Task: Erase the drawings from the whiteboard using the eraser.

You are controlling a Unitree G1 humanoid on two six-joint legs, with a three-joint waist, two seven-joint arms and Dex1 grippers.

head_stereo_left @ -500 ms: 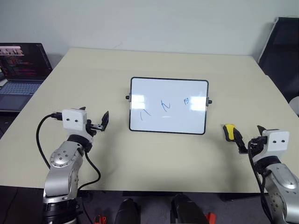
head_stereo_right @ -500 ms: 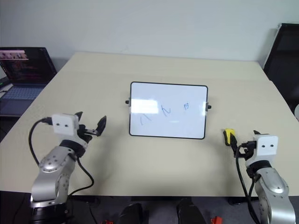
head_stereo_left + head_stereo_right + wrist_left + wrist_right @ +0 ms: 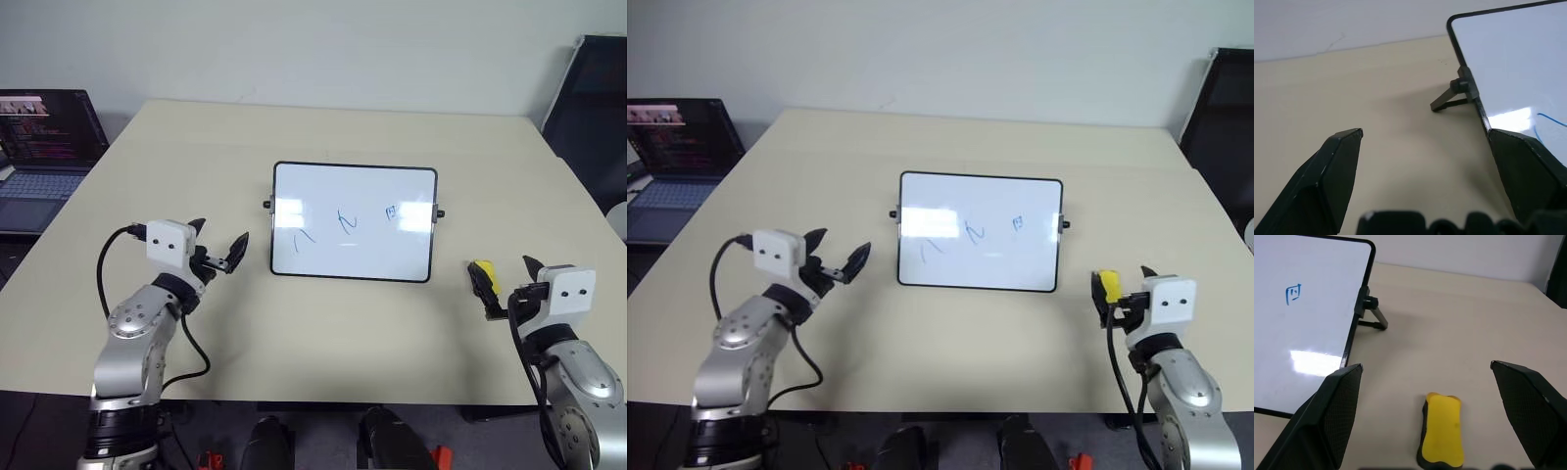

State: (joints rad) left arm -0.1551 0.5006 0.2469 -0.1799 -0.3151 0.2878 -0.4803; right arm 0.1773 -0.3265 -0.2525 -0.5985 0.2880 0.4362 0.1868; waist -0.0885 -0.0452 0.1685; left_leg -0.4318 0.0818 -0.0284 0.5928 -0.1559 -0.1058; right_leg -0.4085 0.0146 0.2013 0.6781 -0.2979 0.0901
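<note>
Whiteboard (image 3: 354,222): propped on a small rear stand at the middle of the tan table (image 3: 323,323), glossy face tilted toward the robot, the landmark for everything below.
Table: pale top carrying the whiteboard, with a laptop (image 3: 44,147) well off the whiteboard's left side.
Left gripper (image 3: 217,253): near the whiteboard's lower left corner, fingers spread wide, holding nothing.
Right gripper (image 3: 1437,416): off the whiteboard's lower right corner, fingers spread wide to either side of the eraser, not yet gripping it.
Eraser (image 3: 1442,436): yellow block with a dark underside, lying flat on the table just beyond the whiteboard's right edge, untouched.
Drawings (image 3: 348,223): three thin blue marks in a row across the whiteboard's middle, all intact.
Risk: a closing pinch set off-centre could skid the eraser along the table or twist it in the fingers; hard wiping could push the lightly propped whiteboard backward or fold its stand.
</note>
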